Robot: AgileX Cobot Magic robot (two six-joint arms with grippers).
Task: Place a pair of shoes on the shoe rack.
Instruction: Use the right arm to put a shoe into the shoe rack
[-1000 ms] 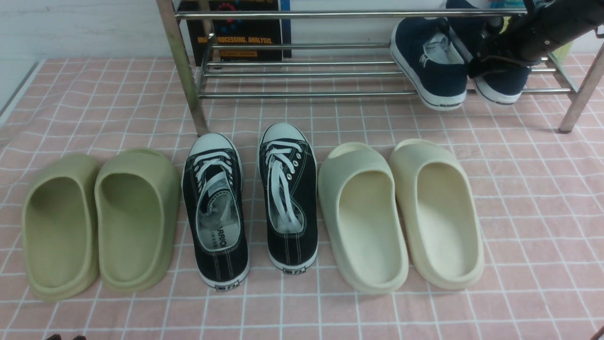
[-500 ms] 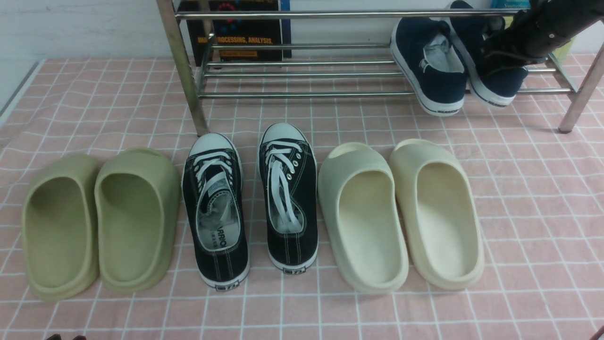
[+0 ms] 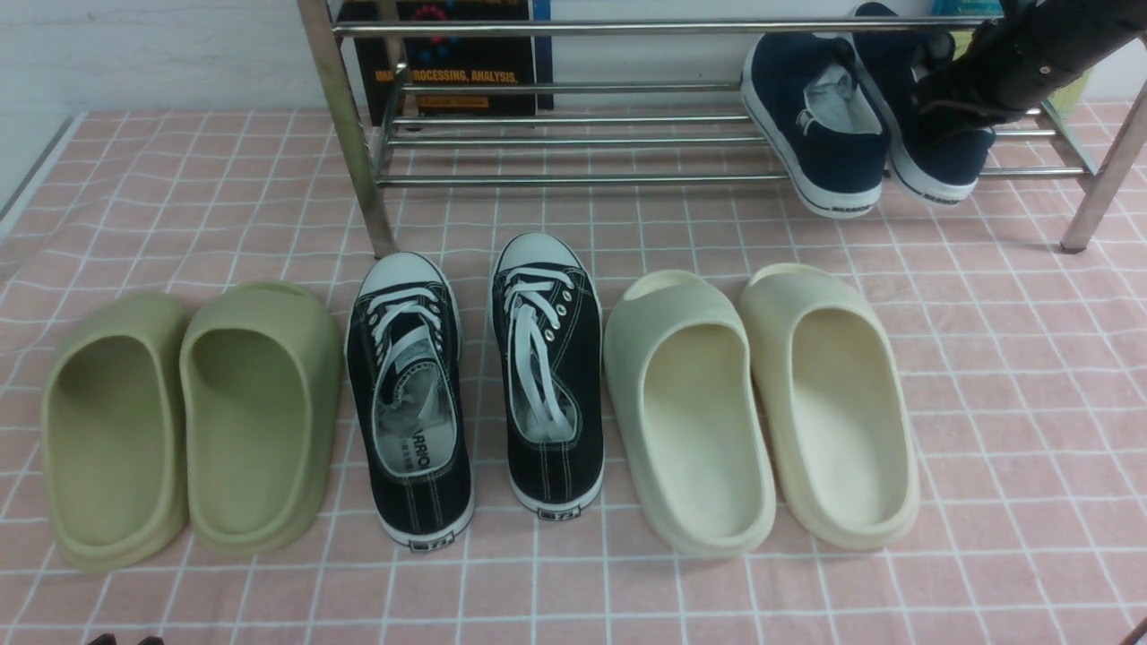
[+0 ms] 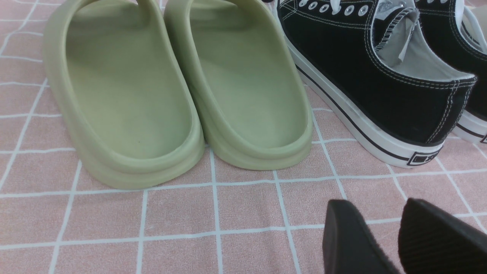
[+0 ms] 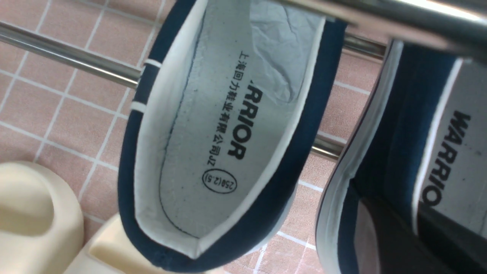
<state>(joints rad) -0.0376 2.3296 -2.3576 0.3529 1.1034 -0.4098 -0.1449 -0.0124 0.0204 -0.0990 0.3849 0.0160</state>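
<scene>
The right fingers [image 5: 384,243] reach into the heel of the right dark navy canvas slip-on shoe [image 3: 941,166], probably to steady it; whether they pinch it I cannot tell. It and the left navy shoe [image 3: 833,152] lean on the shiny chrome tube rack [image 3: 573,179], heels overhanging its near tube. The left fingers [image 4: 350,243] hover slightly apart, empty.

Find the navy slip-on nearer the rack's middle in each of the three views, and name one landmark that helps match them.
Front view: the navy slip-on rests on the shoe rack, upper right, heel toward the camera.
Left wrist view: not in it.
Right wrist view: centre, printed insole facing the camera.
Landmark: the cream slippers, just past its heel in the front and right wrist views.
</scene>
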